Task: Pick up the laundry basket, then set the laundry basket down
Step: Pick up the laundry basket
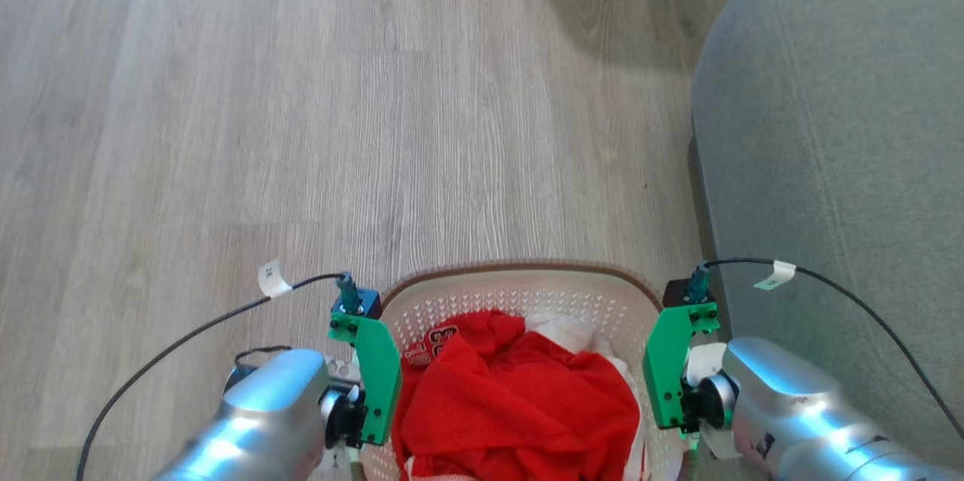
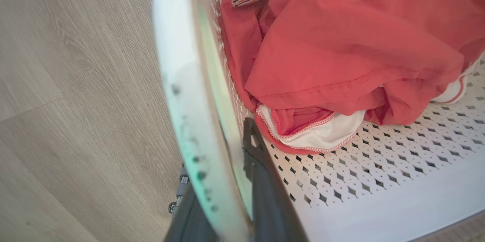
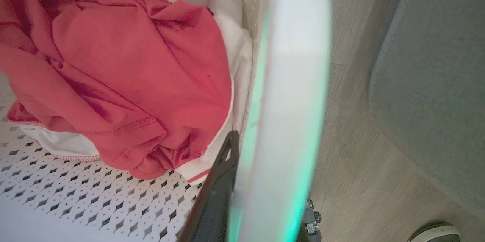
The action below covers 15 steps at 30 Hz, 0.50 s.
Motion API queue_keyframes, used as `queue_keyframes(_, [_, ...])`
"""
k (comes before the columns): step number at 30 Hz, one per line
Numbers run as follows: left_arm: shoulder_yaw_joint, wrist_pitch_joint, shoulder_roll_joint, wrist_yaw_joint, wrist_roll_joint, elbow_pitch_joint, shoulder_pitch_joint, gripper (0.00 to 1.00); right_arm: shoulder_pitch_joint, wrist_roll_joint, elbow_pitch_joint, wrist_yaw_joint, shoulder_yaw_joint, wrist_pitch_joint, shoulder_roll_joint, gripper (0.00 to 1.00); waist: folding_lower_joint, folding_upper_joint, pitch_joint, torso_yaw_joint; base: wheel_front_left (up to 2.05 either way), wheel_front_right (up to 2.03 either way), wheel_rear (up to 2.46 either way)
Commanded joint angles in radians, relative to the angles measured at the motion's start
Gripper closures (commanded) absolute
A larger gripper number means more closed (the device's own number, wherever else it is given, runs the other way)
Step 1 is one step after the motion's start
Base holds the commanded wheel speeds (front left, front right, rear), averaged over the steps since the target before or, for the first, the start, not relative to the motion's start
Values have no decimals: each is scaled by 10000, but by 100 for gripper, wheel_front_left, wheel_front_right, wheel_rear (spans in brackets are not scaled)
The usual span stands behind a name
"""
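The small cream-white perforated plastic laundry basket (image 1: 520, 299), rounded-rectangular with a brown woven-look rim, sits at the bottom centre of the head view. It is directly in front of the robot, between the two silver forearms. A pale wood-look plank floor (image 1: 301, 89) lies beyond it and to its left. A grey-green upholstered seat (image 1: 828, 127) stands just beside its right side. Whether the basket's base touches the floor cannot be determined.

Left gripper (image 2: 223, 196): the two long dark fingers straddle the left side rim. One finger (image 2: 261, 181) lies inside the basket against the perforated wall. The other lies outside, below the rim. The rim is pinched between them.

Right gripper (image 3: 265, 200): the arrangement is the same on the right side rim. The inner finger (image 3: 219, 181) lies against the inside wall. The outer one is mostly hidden behind the pale rim, with its screws visible near the bottom edge. The rim is pinched between the fingers.

Contents: a crumpled red jersey garment (image 1: 520, 398) with white-outlined numerals fills most of the basket. It lies over a white cloth (image 1: 572, 334) with red-stitched edging.

Each wrist carries a green plastic bracket (image 1: 376, 375) and a black cable (image 1: 188, 338) bearing a white tag. A dark shoe with a pale sole (image 3: 435, 232) shows on the floor at the bottom right corner of the right wrist view.
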Motion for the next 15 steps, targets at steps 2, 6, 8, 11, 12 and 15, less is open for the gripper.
queue_keyframes(2, [31,238,-170,-321,141,-358,-198,100,-91,43,-384,73,196,83,510,100,1,-1,-384,22,0,0,0])
queue_keyframes(6, [22,526,-142,-334,120,-453,-159,100,-37,194,-370,73,222,173,550,100,1,-1,-738,58,0,0,0])
queue_keyframes(8, [18,682,-65,-335,84,-601,-80,100,-3,237,-374,73,269,211,562,100,1,-1,-898,83,0,0,0])
queue_keyframes(11, [12,891,79,-337,40,-821,7,100,27,309,-408,73,330,246,571,100,1,-1,-1098,120,0,0,0])
queue_keyframes(12, [10,994,161,-337,19,-936,57,100,53,365,-487,73,379,246,574,100,1,-1,-1224,149,0,0,0])
queue_keyframes(15, [6,1000,271,-338,3,-1062,148,100,118,440,-575,73,458,232,575,100,1,-1,-1399,175,0,0,0])
